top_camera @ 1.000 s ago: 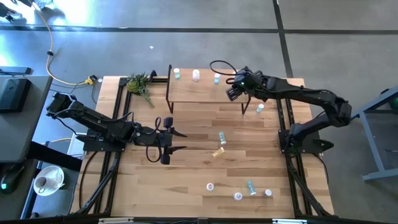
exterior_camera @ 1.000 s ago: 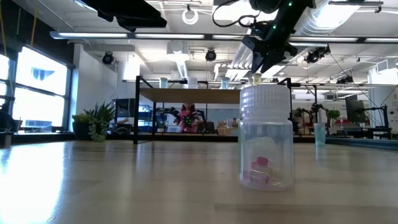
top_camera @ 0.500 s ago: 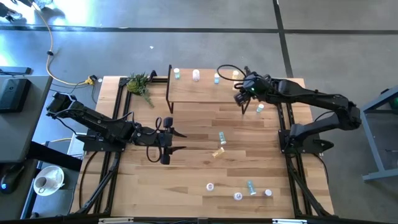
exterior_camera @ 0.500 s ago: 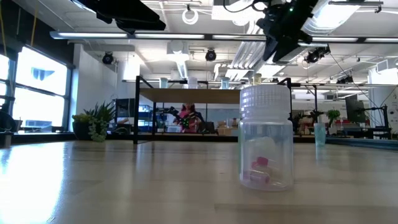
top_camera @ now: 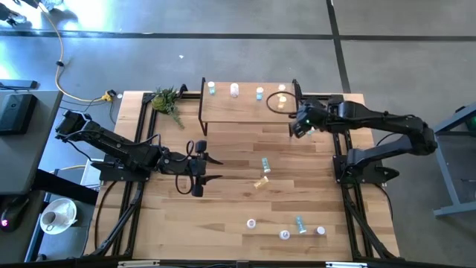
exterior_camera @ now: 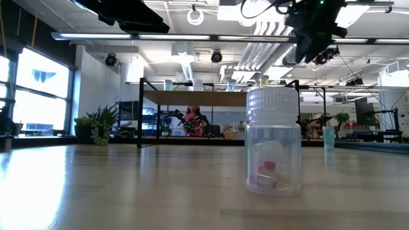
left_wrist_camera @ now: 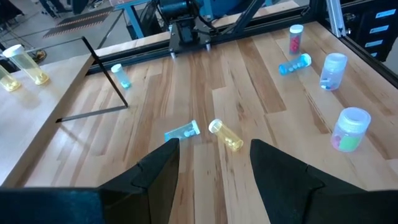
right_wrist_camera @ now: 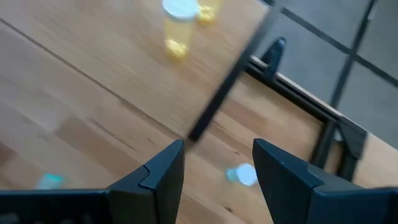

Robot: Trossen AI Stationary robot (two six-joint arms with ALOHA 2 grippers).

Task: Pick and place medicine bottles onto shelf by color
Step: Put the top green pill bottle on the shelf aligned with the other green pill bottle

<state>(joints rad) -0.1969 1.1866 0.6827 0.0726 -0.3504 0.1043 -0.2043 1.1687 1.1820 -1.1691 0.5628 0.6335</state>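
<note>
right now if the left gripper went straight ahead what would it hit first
Probably the two bottles lying mid-table: the left gripper, open, points between the teal bottle and the yellow bottle. Which one first is unclear; it may pass between them.

I count bottles on shelf (top_camera: 238, 112): five, upright, in row — teal (top_camera: 212, 88), pinkish (top_camera: 235, 90), blue (top_camera: 259, 94), two yellow (top_camera: 282, 101).

Bottles on table (top_camera: 223, 201), mid area: two, lying — teal (top_camera: 265, 164), yellow (top_camera: 261, 182).

Near front edge: four — white-capped one (top_camera: 251, 222), another (top_camera: 284, 234), teal lying (top_camera: 300, 224), one more (top_camera: 320, 231).

By shelf's right leg: one blue (top_camera: 310, 129).

Total I make out: twelve bottles. Shelf: one. Plant sprig (top_camera: 168, 100): one. Arms: two.
</note>
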